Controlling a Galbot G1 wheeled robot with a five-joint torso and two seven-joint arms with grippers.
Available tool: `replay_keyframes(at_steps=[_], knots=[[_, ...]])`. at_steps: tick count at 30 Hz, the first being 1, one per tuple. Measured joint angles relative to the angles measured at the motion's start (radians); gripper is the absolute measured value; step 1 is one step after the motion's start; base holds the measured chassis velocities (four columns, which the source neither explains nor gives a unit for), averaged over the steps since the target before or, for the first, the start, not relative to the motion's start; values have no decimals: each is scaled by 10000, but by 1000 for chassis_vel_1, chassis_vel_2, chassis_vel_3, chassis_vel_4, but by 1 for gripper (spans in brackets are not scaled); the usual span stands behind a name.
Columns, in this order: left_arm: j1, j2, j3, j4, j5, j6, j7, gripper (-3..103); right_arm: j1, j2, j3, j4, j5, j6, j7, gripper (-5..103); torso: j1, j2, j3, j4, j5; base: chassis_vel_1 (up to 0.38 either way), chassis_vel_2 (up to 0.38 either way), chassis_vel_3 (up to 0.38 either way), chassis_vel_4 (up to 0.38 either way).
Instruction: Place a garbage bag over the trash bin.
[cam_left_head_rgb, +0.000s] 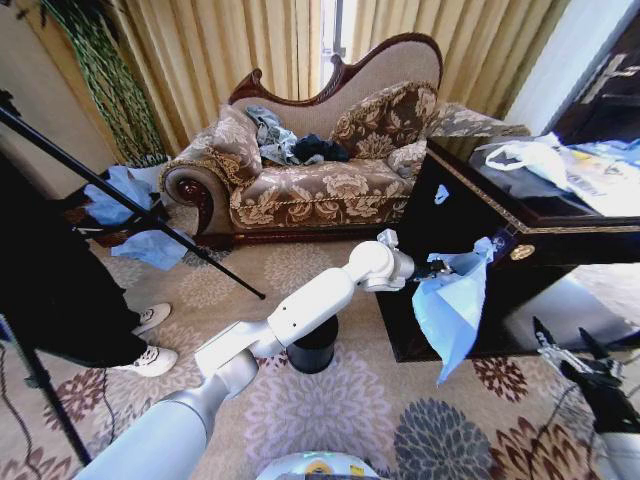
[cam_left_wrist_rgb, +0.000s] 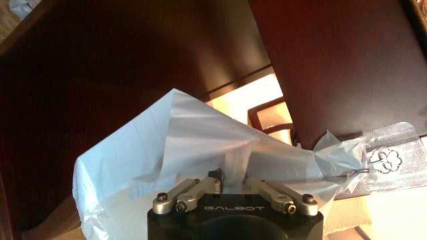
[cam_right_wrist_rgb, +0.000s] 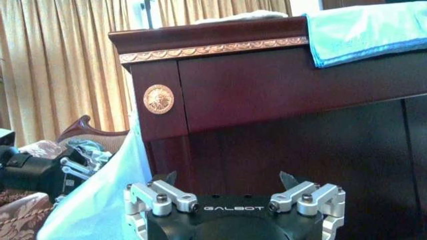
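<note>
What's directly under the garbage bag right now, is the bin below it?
No. The garbage bag, held by the left gripper, hangs before the dark cabinet above patterned carpet. The trash bin stands apart, partly covered by the left arm.

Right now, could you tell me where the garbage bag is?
The garbage bag hangs from the left claw beside the dark desk, right of the trash bin.
</note>
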Motion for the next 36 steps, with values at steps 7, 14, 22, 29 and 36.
replay_keyframes(at_steps=[7, 14, 22, 29, 36], knots=[[71, 157, -57, -75, -57, -112, 148, 0, 7, -4, 3, -5, 9, 0, 21, 100, 0, 0, 0, 0, 0, 0, 0, 0, 0], [303, 658, -112, -635, 145, -132, 155, 0, 11, -3, 7, -5, 25, 0, 46, 100, 0, 0, 0, -1, 0, 0, 0, 0, 0], [793, 2095, -405, -1928, 157, -208, -8, 0, 86, -49, -93, 45, 28, -64, 124, 100, 0, 0, 0, 2, -2, 0, 0, 0, 0], [1173, 2664, -960, -2494, 43, -287, -197, 0, 101, -24, -240, 224, -25, -163, 181, 100, 0, 0, 0, -1, -3, 0, 0, 0, 0], [2232, 3677, -1899, -3793, -151, -309, -449, 0, 62, -8, -223, 334, -18, -235, 229, 100, 0, 0, 0, 0, -1, 0, 0, 0, 0]])
